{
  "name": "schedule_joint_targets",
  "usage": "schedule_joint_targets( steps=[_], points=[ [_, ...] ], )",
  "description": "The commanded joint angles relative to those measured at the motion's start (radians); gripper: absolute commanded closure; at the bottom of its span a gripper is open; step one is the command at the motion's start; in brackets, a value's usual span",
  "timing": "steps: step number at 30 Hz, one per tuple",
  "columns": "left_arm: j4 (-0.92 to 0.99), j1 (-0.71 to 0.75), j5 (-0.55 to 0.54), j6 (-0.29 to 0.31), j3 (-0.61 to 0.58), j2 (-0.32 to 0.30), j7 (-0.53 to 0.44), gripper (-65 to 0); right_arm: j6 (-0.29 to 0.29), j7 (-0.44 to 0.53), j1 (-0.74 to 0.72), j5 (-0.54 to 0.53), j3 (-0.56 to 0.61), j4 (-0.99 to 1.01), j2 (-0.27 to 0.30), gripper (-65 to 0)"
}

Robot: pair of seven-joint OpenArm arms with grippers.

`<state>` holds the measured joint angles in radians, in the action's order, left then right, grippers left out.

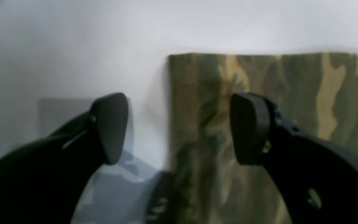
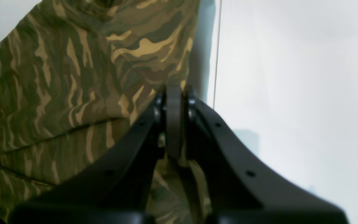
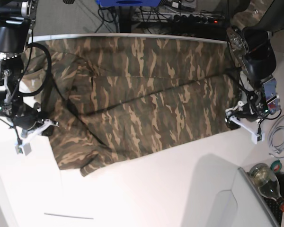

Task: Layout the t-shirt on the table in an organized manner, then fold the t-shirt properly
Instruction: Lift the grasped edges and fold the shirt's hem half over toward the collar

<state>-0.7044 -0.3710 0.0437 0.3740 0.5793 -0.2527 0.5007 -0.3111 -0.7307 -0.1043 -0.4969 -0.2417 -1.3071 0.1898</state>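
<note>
Spreading across the white desk (image 3: 146, 189), the camouflage t-shirt (image 3: 142, 94) lies between both hands, its straight hem corner just beneath the left hand (image 1: 179, 127), whose jaws gape with one pad over cloth and one over bare desk. The right hand (image 2: 174, 121) is pinched closed on the t-shirt's edge beside a thin seam line (image 2: 218, 46). Beyond the left hand, near the desk's corner, lie a bottle (image 3: 267, 182) and a white cable (image 3: 280, 137).

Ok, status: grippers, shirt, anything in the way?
Left gripper open over shirt edge. Right gripper shut on the t-shirt. Shirt spread on table, wrinkled. Nothing blocking.
</note>
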Motion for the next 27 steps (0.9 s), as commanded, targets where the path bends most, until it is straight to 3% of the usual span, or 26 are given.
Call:
schedule_joint_targets(
  steps=[1,5,10,12,18,23,27],
  points=[
    [0.005,-0.027,-0.005,0.004,0.000,-0.012,0.000,-48.5,-0.007,0.020,-0.021,-0.013,-0.003,-0.015,0.014,-0.2],
    [0.068,-0.030,0.000,-0.002,0.000,-0.012,-0.104,-48.5,-0.007,0.018,-0.021,-0.013,-0.003,-0.015,0.017,-0.2],
    [0.110,-0.029,0.002,-0.002,0.000,-0.013,-0.121,-47.9,-0.007,0.018,-0.021,-0.013,-0.003,-0.015,0.020,-0.2],
    [0.110,-0.027,0.002,-0.002,0.000,-0.013,-0.121,-41.8,-0.007,0.018,-0.021,-0.013,-0.003,-0.015,0.020,-0.2],
    [0.111,-0.029,0.000,0.001,0.000,-0.013,-0.122,-1.8,-0.007,0.021,-0.019,-0.013,-0.003,-0.015,0.020,-0.2],
    [0.104,-0.070,0.000,0.004,-0.005,-0.012,-0.124,0.0,-0.007,0.026,-0.021,-0.009,-0.003,-0.015,0.020,-0.2],
    [0.099,-0.144,-0.005,0.004,-0.127,-0.013,-0.122,0.0,-0.007,0.035,-0.042,-0.007,-0.002,-0.013,0.021,-0.2]
  ],
)
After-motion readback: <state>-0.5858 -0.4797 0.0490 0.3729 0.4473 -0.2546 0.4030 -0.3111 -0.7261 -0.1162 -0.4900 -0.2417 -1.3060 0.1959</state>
